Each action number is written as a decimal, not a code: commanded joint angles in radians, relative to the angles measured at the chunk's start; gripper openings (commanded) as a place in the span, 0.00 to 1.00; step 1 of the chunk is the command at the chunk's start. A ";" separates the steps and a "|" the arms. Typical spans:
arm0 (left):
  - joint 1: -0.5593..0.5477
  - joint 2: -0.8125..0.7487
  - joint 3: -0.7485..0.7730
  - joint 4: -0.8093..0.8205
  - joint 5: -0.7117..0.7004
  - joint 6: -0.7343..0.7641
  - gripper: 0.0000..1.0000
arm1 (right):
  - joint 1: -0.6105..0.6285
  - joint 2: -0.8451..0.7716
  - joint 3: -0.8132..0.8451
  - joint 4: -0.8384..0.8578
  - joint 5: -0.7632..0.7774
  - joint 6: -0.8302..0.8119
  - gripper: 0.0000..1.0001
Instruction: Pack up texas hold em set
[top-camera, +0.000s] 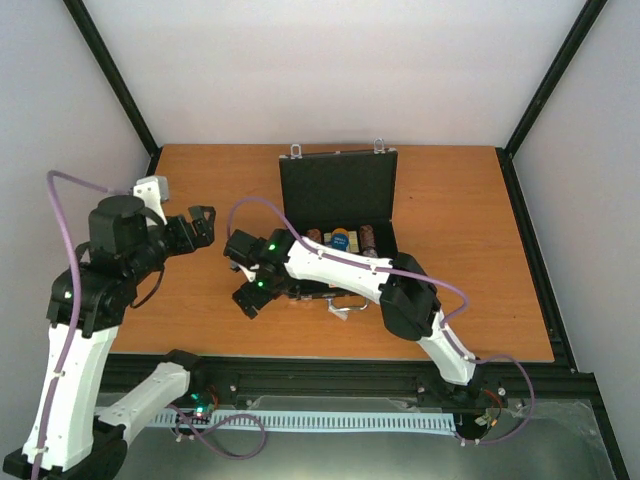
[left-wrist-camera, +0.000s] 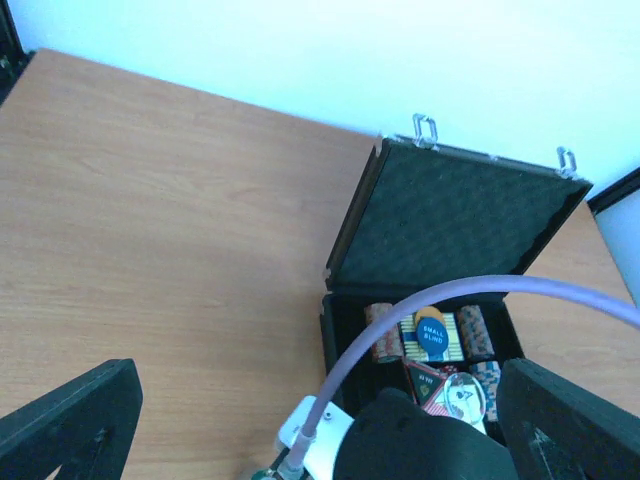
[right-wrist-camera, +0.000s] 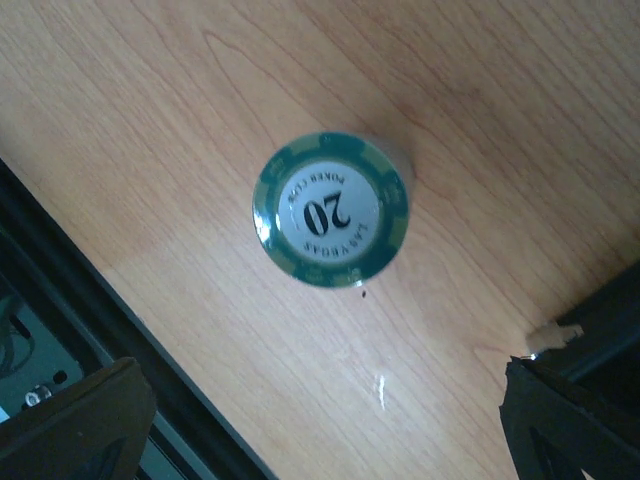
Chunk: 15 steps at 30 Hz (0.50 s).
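The black briefcase (top-camera: 338, 190) stands open at the table's back middle, lid upright. In the left wrist view its tray (left-wrist-camera: 335, 320) holds chip stacks (left-wrist-camera: 383, 332), a card deck and the blue round button (left-wrist-camera: 432, 335) marked SMALL BLIND. My right gripper (top-camera: 247, 295) is open and points down left of the case front. In its wrist view (right-wrist-camera: 325, 410) a green chip stack (right-wrist-camera: 330, 210) marked 20 stands on the table between and beyond the fingers (right-wrist-camera: 80, 420). My left gripper (top-camera: 200, 225) is open and empty, raised left of the case. The dice are not visible.
The case's silver handle (top-camera: 340, 310) sticks out at its front edge, latches (top-camera: 297, 152) atop the lid. The right arm's purple cable (left-wrist-camera: 400, 320) crosses the left wrist view. The table's black front rail (right-wrist-camera: 60, 280) lies close to the green stack.
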 joint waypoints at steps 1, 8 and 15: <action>0.003 -0.020 0.060 -0.015 -0.033 -0.016 1.00 | 0.005 0.046 0.087 -0.029 0.000 -0.016 0.95; 0.003 -0.039 0.075 -0.024 -0.060 -0.013 1.00 | 0.004 0.156 0.195 -0.059 -0.005 -0.032 0.93; 0.003 -0.033 0.073 -0.022 -0.058 -0.011 1.00 | 0.003 0.250 0.298 -0.091 0.023 -0.031 0.85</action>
